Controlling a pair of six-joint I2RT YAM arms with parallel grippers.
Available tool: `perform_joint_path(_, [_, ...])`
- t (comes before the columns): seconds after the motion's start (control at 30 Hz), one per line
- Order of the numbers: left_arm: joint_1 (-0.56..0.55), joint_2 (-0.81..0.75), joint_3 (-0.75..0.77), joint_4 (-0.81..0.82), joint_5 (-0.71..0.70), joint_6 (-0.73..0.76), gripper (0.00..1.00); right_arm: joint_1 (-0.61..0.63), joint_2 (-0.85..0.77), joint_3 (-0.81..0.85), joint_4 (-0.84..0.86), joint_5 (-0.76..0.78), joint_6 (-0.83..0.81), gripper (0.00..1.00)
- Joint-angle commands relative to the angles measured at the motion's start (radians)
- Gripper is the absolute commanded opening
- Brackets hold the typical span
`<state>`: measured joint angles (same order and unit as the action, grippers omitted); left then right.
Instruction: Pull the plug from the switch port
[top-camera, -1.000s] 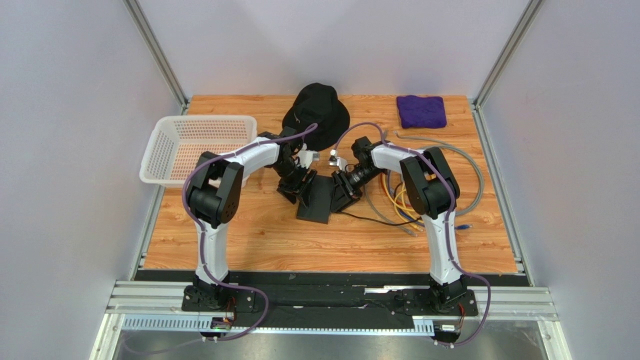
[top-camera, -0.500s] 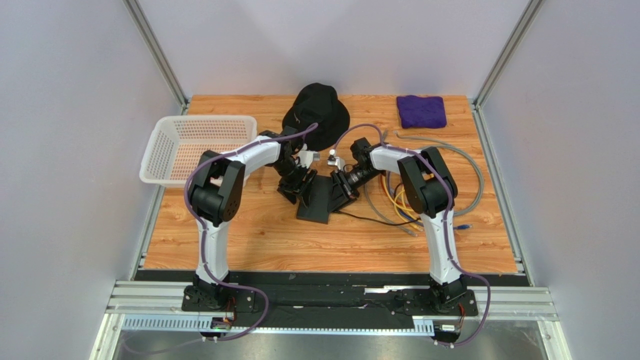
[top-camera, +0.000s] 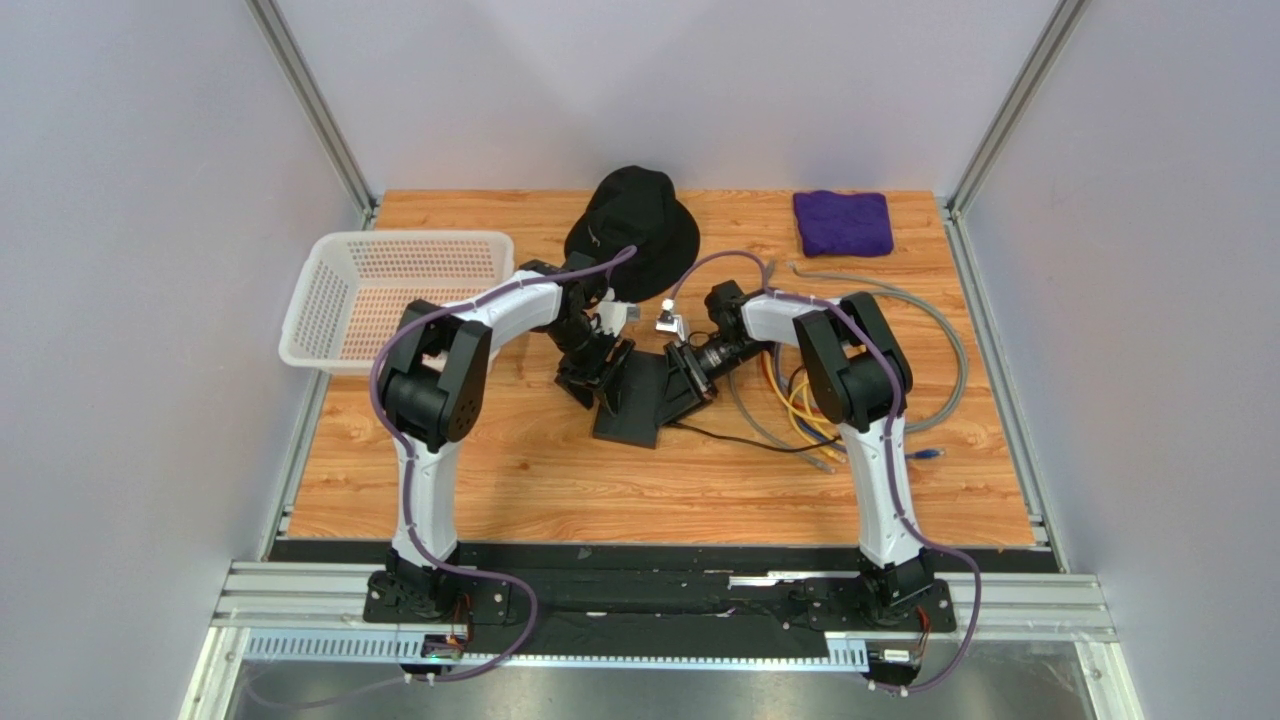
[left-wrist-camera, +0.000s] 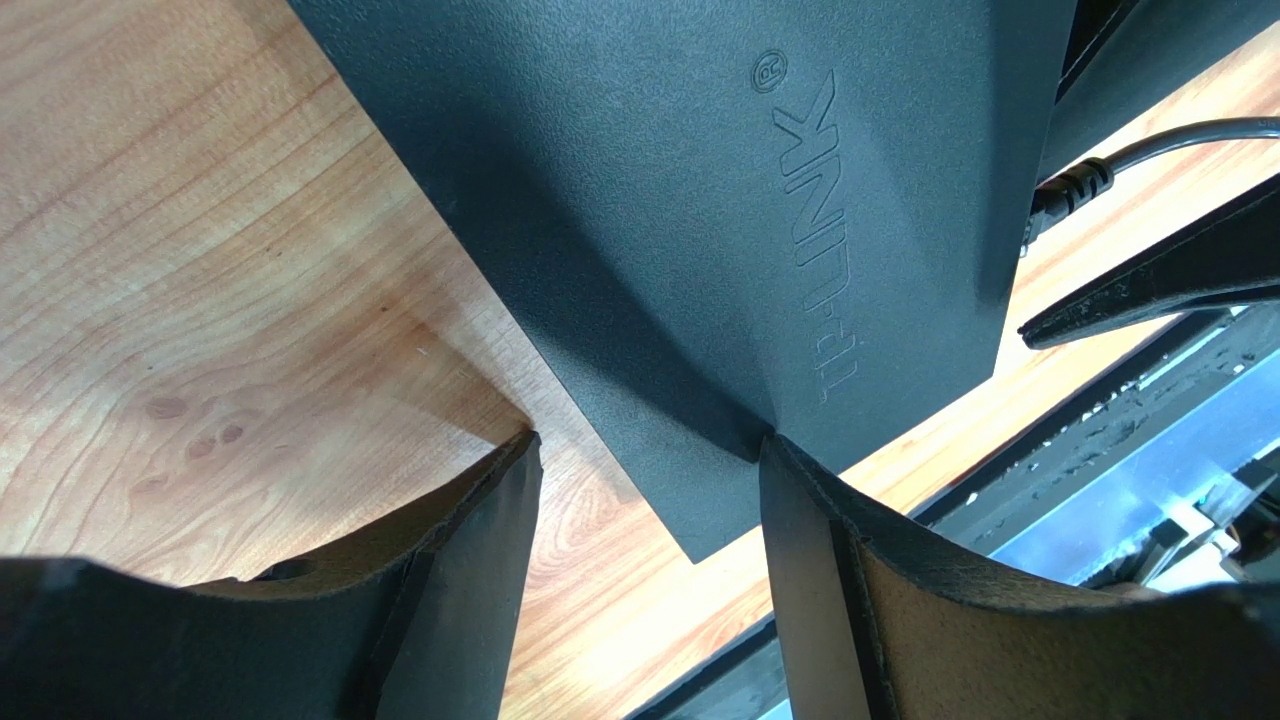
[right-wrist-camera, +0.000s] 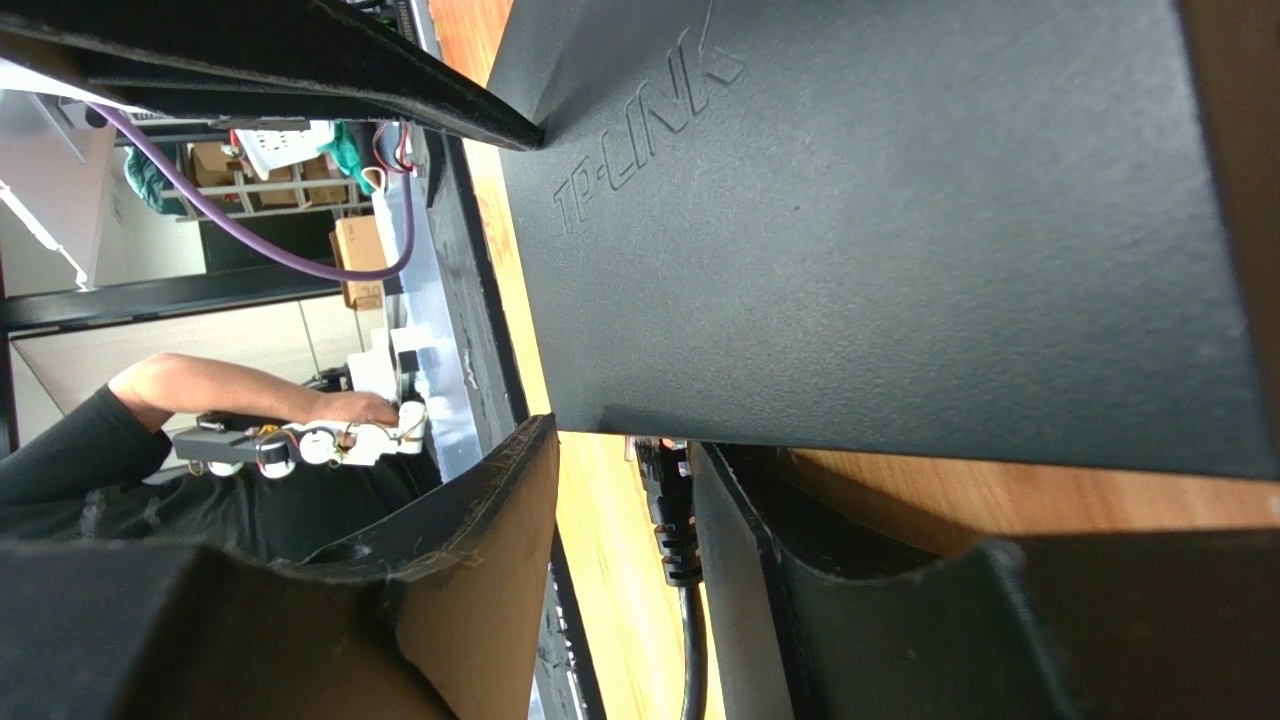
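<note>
The switch (top-camera: 637, 399), a flat matte-black box, lies at the table's middle between both grippers. In the left wrist view the switch (left-wrist-camera: 706, 195) fills the top. My left gripper (left-wrist-camera: 646, 450) is open over its near corner, one fingertip (left-wrist-camera: 781, 465) resting on the switch's edge and the other on bare wood. In the right wrist view the black plug (right-wrist-camera: 673, 518) sits in the port at the switch's (right-wrist-camera: 902, 225) edge, its cable running off. My right gripper (right-wrist-camera: 628, 443) is open around the plug, which lies close to one finger (right-wrist-camera: 751, 570) with a gap to the other.
A black hat (top-camera: 634, 225) sits just behind the grippers. A white basket (top-camera: 391, 293) stands at the left and a purple cloth (top-camera: 843, 222) at the back right. Loose grey, yellow and blue cables (top-camera: 842, 393) coil under and on both sides of the right arm.
My right gripper has turned a little at the switch's edge. The left arm and the switch have stayed put.
</note>
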<state>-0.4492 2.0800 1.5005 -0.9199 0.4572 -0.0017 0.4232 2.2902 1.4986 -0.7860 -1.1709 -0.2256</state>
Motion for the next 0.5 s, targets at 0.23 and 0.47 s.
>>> perform_joint_path(0.23, [0.012,0.068,-0.025,0.072,-0.038,0.006,0.64,-0.044,0.005,-0.086,0.094,0.053,0.055,0.49])
perform_joint_path(0.47, [0.012,0.081,-0.019,0.069,-0.028,0.006,0.64,-0.057,-0.049,-0.161,0.214,0.080,0.124,0.48])
